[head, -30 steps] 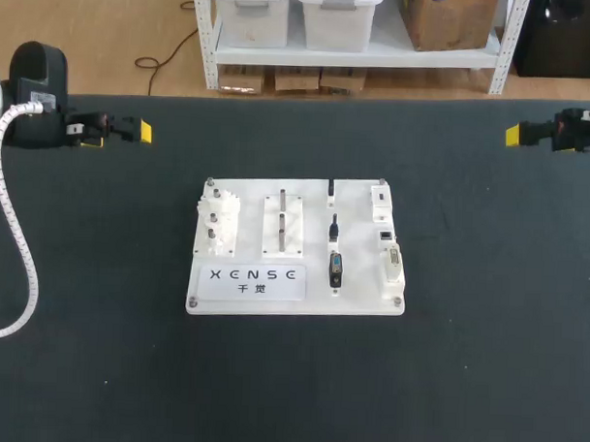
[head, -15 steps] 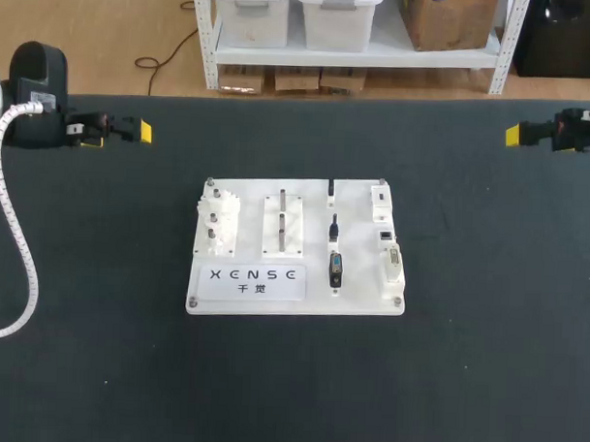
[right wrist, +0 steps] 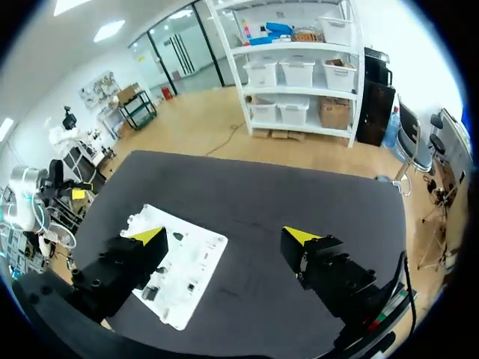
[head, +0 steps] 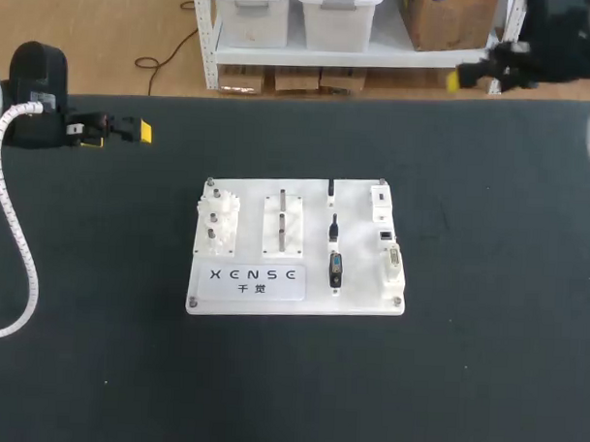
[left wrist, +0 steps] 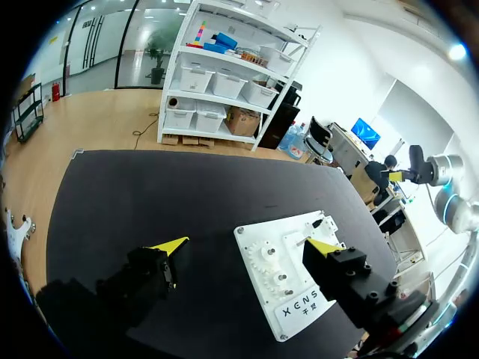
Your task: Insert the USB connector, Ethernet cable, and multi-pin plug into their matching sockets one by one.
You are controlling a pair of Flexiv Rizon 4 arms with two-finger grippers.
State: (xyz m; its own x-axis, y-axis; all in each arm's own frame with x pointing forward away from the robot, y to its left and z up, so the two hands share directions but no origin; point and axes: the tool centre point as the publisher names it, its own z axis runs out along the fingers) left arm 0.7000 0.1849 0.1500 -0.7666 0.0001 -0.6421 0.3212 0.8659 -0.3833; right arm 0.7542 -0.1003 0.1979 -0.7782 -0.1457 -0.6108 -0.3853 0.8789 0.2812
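1. The left arm (head: 33,86) comes in at the far-left edge of the dark worktop (head: 485,325), with its white ribbed cable (head: 32,260) hanging down that side. The left jaws are released: the yellow fingertips (left wrist: 171,244) stand wide apart and empty, well away from the board.
2. A white board (head: 297,304) lies flat in the middle of the worktop. A white gear block (head: 217,226) stands at its left end, and a white fixture with two slots (head: 285,224) stands just beside that.
3. Right of the fixture, three dark connectors sit on the board in a column. A small black connector (head: 332,188) is at the far edge, a second black connector (head: 334,227) is behind the multi-pin plug (head: 335,270), and the plug is nearest the near edge.
4. A column of white sockets (head: 389,246) runs along the board's right edge, just beside the connectors.
5. The right arm (head: 563,41) is blurred at the far-right corner, over the worktop's far edge. The right jaws are released, with the fingertips (right wrist: 299,235) spread wide and holding nothing.
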